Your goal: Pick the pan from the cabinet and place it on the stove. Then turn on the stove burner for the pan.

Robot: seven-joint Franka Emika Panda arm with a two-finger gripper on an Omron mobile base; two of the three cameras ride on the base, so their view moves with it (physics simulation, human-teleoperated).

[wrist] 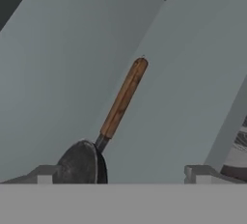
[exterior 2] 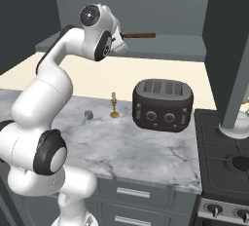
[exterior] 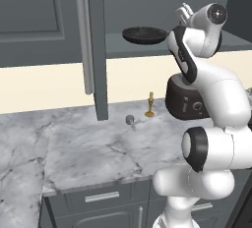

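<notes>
Nearest to us in the hand view, the two pale grey fingertips (wrist: pixel 44 174) of the gripper (wrist: pixel 120 175) stand far apart, spread wide, with nothing clamped between them. We record the pan (wrist: pixel 79 162) just beyond the left fingertip, its round black body overlapping the gap between the jaws on that side; whether the finger touches it we cannot tell. Its brown wooden handle (wrist: pixel 123 97) runs away from the gripper toward the far wall of the cabinet (wrist: pixel 58 63).

From the left base view, we find the pan (exterior: pixel 144 35) resting on the grey shelf (exterior: pixel 128 50) inside the open wall cabinet, immediately left of the raised hand. The cabinet door (exterior: pixel 93 45) with its long silver bar handle (exterior: pixel 84 45) hangs open to the left of the pan.

From the right base view, we note the wooden handle (exterior 2: pixel 140 35) projecting to the right from behind the hand at shelf height.

Below, on the marble counter (exterior 2: pixel 136 152), we note the dark four-slot toaster (exterior 2: pixel 163 104), a small brass candlestick (exterior 2: pixel 114 106) to its left, and a small grey object (exterior 2: pixel 88 115) further left. The stove (exterior 2: pixel 228 161) lies at the right end of the counter, well apart from the pan.
</notes>
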